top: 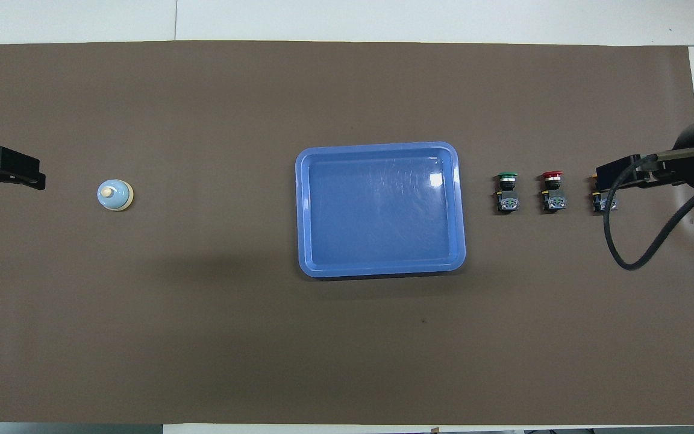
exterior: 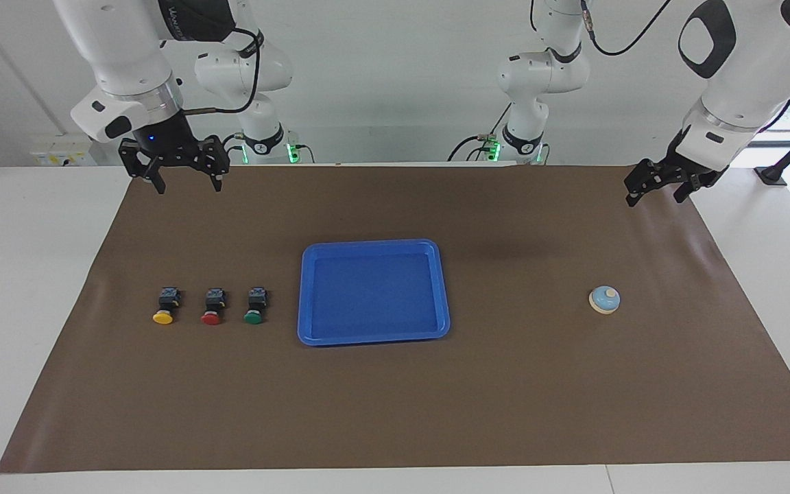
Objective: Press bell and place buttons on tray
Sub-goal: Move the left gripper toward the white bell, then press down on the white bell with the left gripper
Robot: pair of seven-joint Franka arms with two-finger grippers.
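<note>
Three buttons lie in a row on the brown mat beside the tray, toward the right arm's end: yellow (exterior: 164,306), red (exterior: 212,307), green (exterior: 256,306). The blue tray (exterior: 374,291) sits mid-table with nothing in it. The light blue bell (exterior: 605,300) stands toward the left arm's end. My right gripper (exterior: 189,184) is open and raised over the mat. In the overhead view the right gripper (top: 606,178) covers the yellow button's cap (top: 601,204). My left gripper (exterior: 654,199) is open, raised over the mat's edge, apart from the bell (top: 114,196).
The brown mat (exterior: 395,412) covers most of the white table (exterior: 25,274). In the overhead view the tray (top: 380,211), the green button (top: 507,193) and the red button (top: 553,193) show in full. A black cable (top: 618,253) loops from the right arm.
</note>
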